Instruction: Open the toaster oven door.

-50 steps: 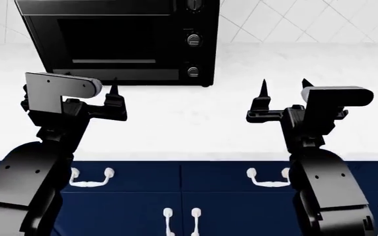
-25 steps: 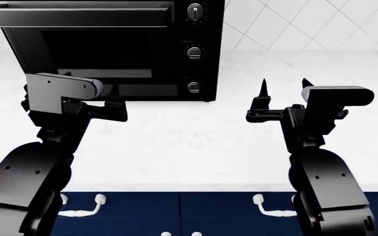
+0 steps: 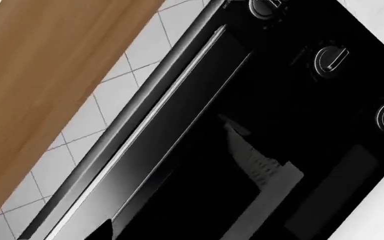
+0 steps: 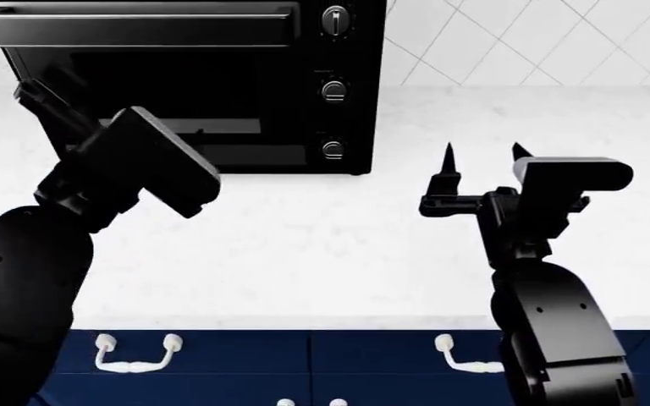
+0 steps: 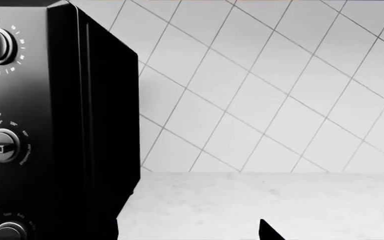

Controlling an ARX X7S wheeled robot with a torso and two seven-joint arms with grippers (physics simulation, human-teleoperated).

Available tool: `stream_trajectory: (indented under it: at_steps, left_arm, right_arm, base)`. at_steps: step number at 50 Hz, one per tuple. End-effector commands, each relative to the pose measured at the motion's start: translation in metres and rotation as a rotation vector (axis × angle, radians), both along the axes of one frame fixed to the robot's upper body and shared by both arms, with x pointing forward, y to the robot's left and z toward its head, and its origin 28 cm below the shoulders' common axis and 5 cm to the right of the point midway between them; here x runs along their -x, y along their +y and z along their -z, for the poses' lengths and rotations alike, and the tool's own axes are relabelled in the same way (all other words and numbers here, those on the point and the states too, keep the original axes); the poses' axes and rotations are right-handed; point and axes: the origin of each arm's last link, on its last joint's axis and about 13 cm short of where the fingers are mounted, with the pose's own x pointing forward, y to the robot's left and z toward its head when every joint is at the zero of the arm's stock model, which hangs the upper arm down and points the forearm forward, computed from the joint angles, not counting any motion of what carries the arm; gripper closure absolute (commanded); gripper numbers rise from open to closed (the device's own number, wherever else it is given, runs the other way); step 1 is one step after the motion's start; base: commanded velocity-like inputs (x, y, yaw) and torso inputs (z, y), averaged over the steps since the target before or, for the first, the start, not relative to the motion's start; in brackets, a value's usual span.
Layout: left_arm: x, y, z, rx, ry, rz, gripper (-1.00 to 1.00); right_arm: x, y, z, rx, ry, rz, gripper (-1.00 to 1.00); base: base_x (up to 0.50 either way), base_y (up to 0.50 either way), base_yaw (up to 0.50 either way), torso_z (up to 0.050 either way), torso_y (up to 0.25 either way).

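Note:
The glossy black toaster oven [image 4: 348,118] stands at the back of the white counter, with three silver-ringed knobs [image 4: 333,89] in a column on its right. The toaster oven door [image 4: 190,85] is closed, and its long bar handle [image 4: 139,30] runs along the top edge. My left gripper [image 4: 54,106] is raised and tilted in front of the door glass, below the handle, open and empty. In the left wrist view the handle [image 3: 145,130] crosses diagonally, with the gripper [image 3: 185,235] close to the glass. My right gripper [image 4: 483,156] hovers open over the counter, right of the oven.
White counter [image 4: 302,245] runs in front of the oven, with a tiled wall [image 5: 279,90] behind. Navy cabinet doors with white handles [image 4: 133,353] lie below the counter edge. A wooden panel [image 3: 38,75] shows above the oven in the left wrist view.
My left arm has lifted and swung forward, tilting up in front of the oven door. The right arm has barely shifted. Earlier the head view tilted up, bringing the handle into sight.

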Motion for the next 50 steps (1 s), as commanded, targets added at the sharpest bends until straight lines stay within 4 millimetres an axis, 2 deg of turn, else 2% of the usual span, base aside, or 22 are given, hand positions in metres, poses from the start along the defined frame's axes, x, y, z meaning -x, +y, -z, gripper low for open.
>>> stream_trajectory:
  at_steps: [1,13,35,50]
  left_arm:
    - [-0.003,0.025,-0.036,-0.353,-0.014,-0.069,-1.0]
    - [-0.034,0.023,-0.064,-0.51,-0.028,-0.076,-1.0]
    - [-0.084,0.005,-0.08,-0.615,-0.036,-0.01,-1.0]
    - [-0.107,-0.003,-0.083,-0.622,-0.043,0.016,-1.0]
  right_arm:
    - [-0.001,0.002,0.004,-0.007,0.004,-0.009,-1.0]
    - [0.001,-0.001,0.004,-0.014,0.0,0.0,-1.0]
    - [0.002,-0.007,0.003,-0.023,-0.002,0.02,-1.0]
    - [0.003,-0.01,0.0,-0.019,-0.009,0.036,-1.0]
  base:
    - [0.0,0.0,0.0,0.0,0.0]
    - [0.0,0.0,0.0,0.0,0.0]
    - [0.0,0.0,0.0,0.0,0.0]
    - [0.0,0.0,0.0,0.0,0.0]
